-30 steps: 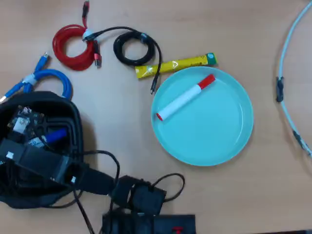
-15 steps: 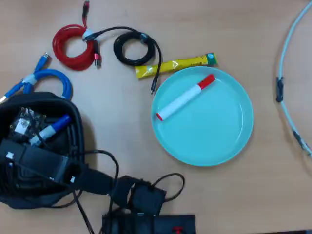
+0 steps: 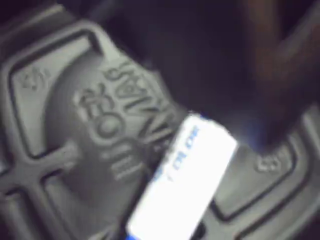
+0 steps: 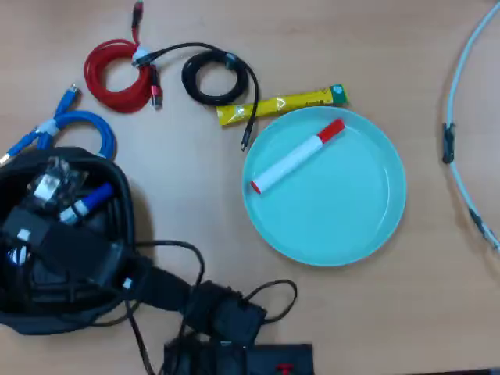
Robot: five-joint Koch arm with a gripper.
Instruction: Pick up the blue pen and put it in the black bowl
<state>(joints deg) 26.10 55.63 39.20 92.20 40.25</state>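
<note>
The blue pen [image 3: 187,175] fills the lower middle of the blurred wrist view, a white barrel with blue print lying close over the ridged floor of the black bowl [image 3: 60,115]. My gripper [image 3: 245,132] is a dark shape at the upper right and is closing on the pen's far end. In the overhead view the arm reaches over the black bowl [image 4: 117,258] at the left edge. The gripper [image 4: 64,205] is inside the bowl's outline, and the blue pen [image 4: 87,201] sticks out of it with its blue cap to the upper right. Most of the barrel is hidden.
A round turquoise plate [image 4: 344,219] holds a red-capped white marker [image 4: 295,156]. Behind it lie a yellow sachet [image 4: 281,104], a black cable coil [image 4: 215,78], a red cable coil [image 4: 117,74] and a blue cable [image 4: 74,125]. A pale hoop [image 4: 461,117] is at the right.
</note>
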